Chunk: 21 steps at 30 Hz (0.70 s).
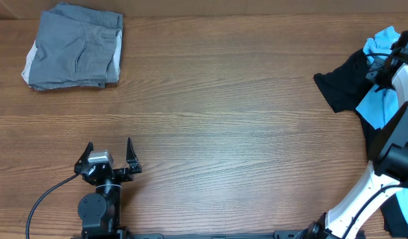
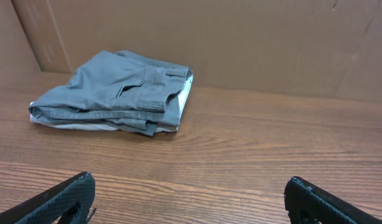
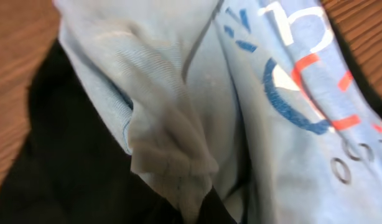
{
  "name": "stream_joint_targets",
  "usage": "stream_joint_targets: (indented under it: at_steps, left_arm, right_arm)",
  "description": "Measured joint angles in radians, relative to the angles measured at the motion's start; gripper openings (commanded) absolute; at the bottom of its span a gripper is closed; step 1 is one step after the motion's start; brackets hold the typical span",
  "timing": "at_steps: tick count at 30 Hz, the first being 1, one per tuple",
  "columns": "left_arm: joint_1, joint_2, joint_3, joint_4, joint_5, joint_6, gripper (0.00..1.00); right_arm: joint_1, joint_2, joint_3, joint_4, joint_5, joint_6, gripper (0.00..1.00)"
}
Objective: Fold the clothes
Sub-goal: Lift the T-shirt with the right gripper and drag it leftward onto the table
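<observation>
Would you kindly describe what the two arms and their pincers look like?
The left arm is black, with a round base joint, a silver-grey block at the wrist and a black cable curving away. The left pincer has two slim, pointed black fingers. The right arm has a white lower link and bulky black upper sections.

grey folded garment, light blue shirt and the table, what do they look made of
Grey folded garment: probably woven cotton twill, matte; stiff stitched seams and pocket flaps.
Light blue T-shirt: soft knit jersey, matte; fine ribbing shows up close, with a printed logo.
Table: wood grain, slight sheen; solid wood or laminate, cannot tell.
</observation>
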Motion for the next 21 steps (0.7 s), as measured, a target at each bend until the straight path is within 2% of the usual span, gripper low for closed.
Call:
stream_joint_targets:
  at_steps: [12, 21]
  left_arm:
    - [0.0, 0.0, 0.0, 0.0, 0.0, 0.0, 1.0]
    - [0.0, 0.0, 0.0, 0.0, 0.0, 0.0, 1.0]
  right_arm:
    - [0.048, -0.256, 0.0, -0.053, -0.002, 0.11, 0.04]
    - [0.277, -0.412, 0.0, -0.11, -0.003, 0.182, 0.04]
